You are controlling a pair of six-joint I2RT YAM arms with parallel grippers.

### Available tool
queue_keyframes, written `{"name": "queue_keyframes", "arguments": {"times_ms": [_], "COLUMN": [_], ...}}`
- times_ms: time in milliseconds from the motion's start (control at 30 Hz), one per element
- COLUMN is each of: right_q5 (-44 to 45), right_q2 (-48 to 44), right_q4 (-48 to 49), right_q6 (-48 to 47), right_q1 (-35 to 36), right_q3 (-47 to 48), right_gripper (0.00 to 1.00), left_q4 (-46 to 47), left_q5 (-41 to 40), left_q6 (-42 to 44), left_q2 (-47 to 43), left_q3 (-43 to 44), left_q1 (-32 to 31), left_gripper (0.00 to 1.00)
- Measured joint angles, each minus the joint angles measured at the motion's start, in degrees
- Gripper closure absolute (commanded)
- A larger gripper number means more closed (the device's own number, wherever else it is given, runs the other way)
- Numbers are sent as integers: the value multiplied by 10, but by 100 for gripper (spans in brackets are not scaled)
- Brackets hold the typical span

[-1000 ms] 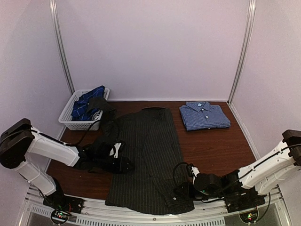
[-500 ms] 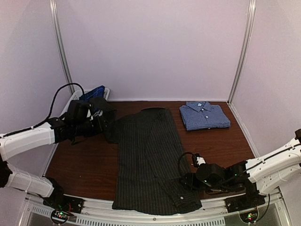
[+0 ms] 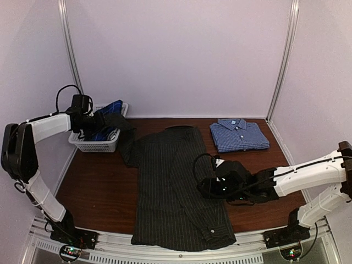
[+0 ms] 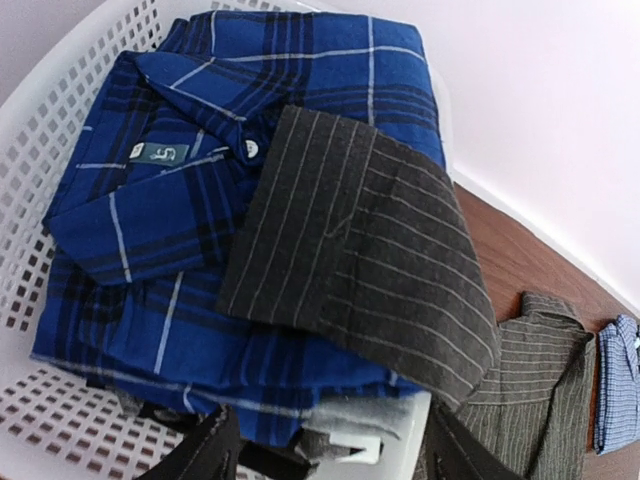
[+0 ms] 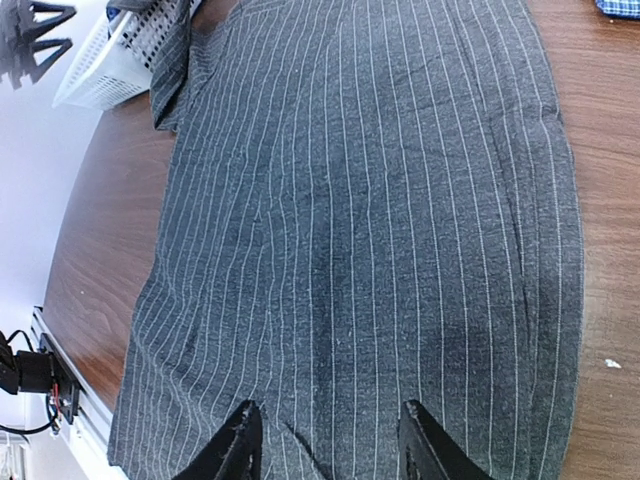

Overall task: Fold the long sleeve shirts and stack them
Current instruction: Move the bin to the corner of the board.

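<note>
Both arms have moved since 1 second ago: the left one has swung from the middle left of the worktop [image 3: 93, 187] up to the basket [image 4: 60, 120] at the upper left of the overhead view. The right one has gone from the shirt's lower right corner up to its right edge at mid-frame. The pinstripe shirt [image 3: 170, 187] lies much as before. Its body is spread in the centre of the worktop, long axis running from the collar at the top of the overhead view down to the hem at the bottom edge. 1 sleeve stretches up and left to the basket, where its cuff [image 4: 350, 250] is draped over the folded plaid shirt [image 4: 150, 230] inside. That cuff sits directly ahead of the left hand [image 4: 330, 450], which is by far the nearer of the 2. The left hand is released, fingers well apart with nothing between them. The right hand [image 5: 325, 445] hangs over the striped body near its right edge, fingers moderately spread and gripping nothing; whether they brush the cloth I cannot tell. The check shirt [image 3: 239, 136] rests folded at the upper right, well apart from both hands. Judging by this, the next step is probably to take the cuff and bring the sleeve in across the body.
</note>
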Motion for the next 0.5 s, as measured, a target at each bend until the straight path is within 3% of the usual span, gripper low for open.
{"name": "queue_keyframes", "arguments": {"times_ms": [233,500], "right_q5": [-26,-40], "right_q2": [31,35], "right_q4": [5,21], "right_q6": [-27,-31], "right_q1": [-8,-9], "right_q3": [15,15], "right_gripper": [52,52], "left_q4": [46,94], "left_q5": [92,150], "left_q6": [-17,-84], "left_q2": [93,128], "left_q3": [36,43], "left_q1": [46,62], "left_gripper": [32,31]}}
